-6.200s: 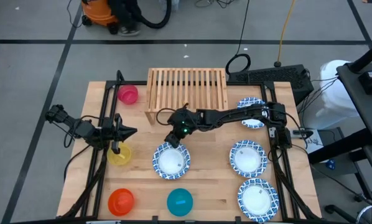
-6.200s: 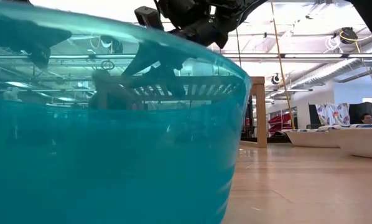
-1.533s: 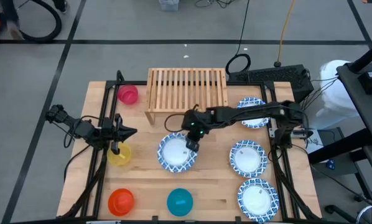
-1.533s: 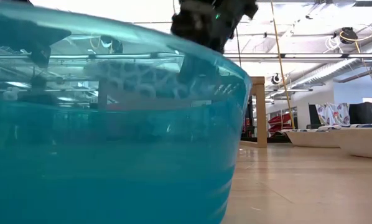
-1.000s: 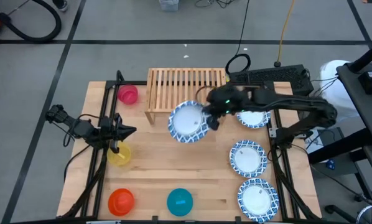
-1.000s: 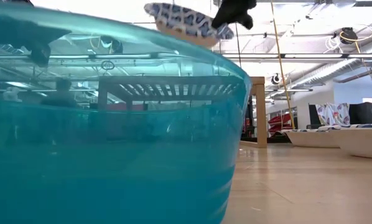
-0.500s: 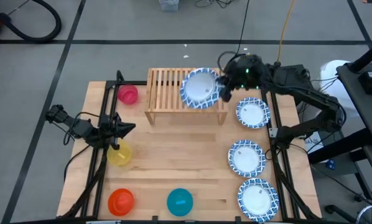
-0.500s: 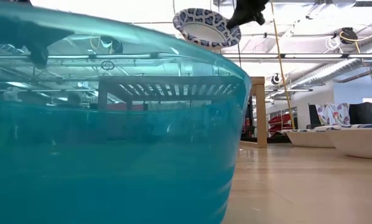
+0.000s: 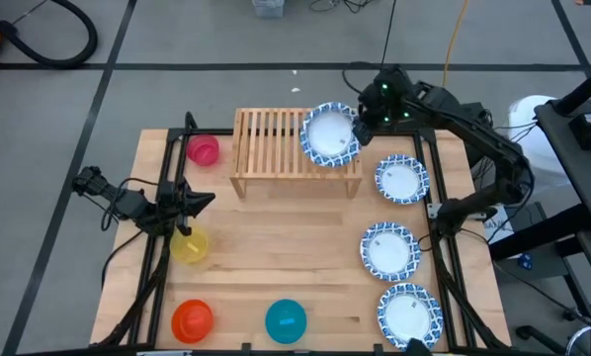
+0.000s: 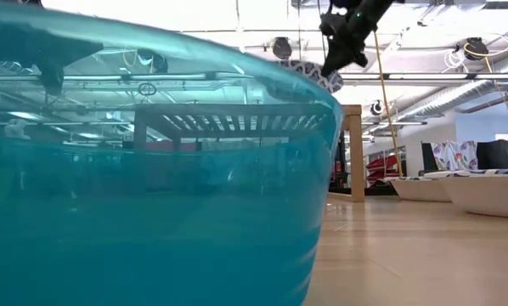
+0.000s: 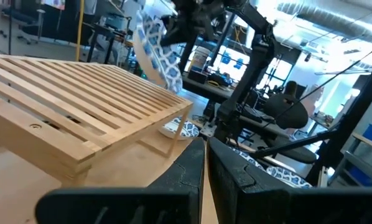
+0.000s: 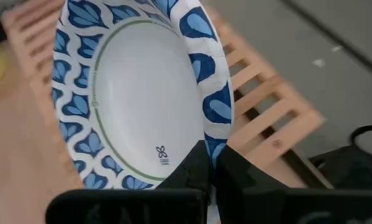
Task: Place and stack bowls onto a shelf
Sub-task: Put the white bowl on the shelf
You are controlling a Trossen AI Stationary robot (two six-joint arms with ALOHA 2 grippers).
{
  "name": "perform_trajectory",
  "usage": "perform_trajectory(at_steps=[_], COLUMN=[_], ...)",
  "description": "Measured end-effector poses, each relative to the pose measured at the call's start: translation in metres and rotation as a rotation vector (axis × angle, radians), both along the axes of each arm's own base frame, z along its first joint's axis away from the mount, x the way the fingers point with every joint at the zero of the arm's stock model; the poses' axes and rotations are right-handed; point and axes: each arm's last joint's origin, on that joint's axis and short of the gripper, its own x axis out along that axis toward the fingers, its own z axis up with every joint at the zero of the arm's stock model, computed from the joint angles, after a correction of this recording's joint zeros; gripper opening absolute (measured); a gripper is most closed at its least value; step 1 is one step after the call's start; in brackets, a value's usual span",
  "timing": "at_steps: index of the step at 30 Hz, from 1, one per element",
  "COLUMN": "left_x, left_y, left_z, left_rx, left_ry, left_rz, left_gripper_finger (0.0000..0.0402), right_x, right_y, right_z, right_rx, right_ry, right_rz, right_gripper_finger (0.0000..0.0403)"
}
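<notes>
i count four patterned bowls [image 9: 330,135], four plain bowls [image 9: 286,320], one shelf [image 9: 276,143], and my two grippers [image 9: 360,124].

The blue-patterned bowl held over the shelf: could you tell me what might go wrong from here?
The right gripper pinches the blue-patterned bowl by its rim only, so it might slip or swing. The bowl hangs tilted over the right end of the shelf, so released now it could land on edge and roll off toward the blue-patterned bowl beside the shelf.
</notes>
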Motion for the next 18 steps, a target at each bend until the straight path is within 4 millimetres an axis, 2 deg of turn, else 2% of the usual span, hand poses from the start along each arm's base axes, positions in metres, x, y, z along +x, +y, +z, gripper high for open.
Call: perform_trajectory(at_steps=[9,15,18], left_x=[0.000,0.000,0.000], left_y=[0.000,0.000,0.000], left_z=[0.000,0.000,0.000], left_rx=[-0.001,-0.001,0.000], left_ry=[0.001,0.001,0.001], left_rz=[0.010,0.010,0.010], left_gripper_finger=[0.0024,0.0024,0.0024], right_x=[0.016,0.016,0.013], right_y=[-0.017,-0.026,-0.030], right_z=[-0.029,-0.035,-0.035], right_rx=[0.075,0.064,0.062], right_ry=[0.075,0.095,0.105], right_rz=[0.099,0.102,0.051], right_gripper_finger=[0.0000,0.0000,0.0004])
